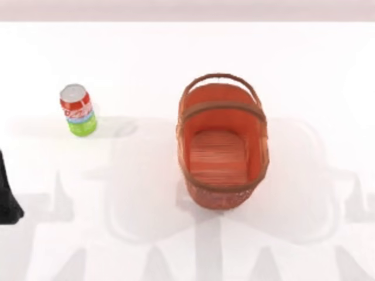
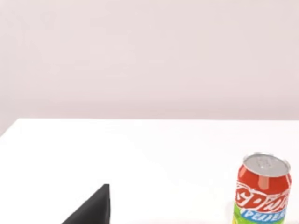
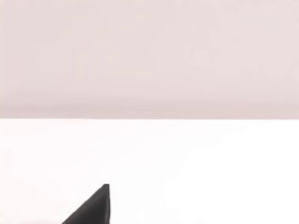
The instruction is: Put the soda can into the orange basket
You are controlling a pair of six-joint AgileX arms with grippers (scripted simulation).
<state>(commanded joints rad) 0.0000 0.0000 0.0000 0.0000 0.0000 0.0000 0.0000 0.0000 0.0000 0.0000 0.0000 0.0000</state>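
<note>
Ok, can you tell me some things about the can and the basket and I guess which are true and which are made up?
1. The soda can stands upright on the table. True.
2. The can is already inside the orange basket. False: the basket is empty; the can stands apart, to its left.
3. The basket has an arched handle. True.
4. A gripper is holding the can. False: nothing touches it; only the left arm shows, at the left edge.
</note>
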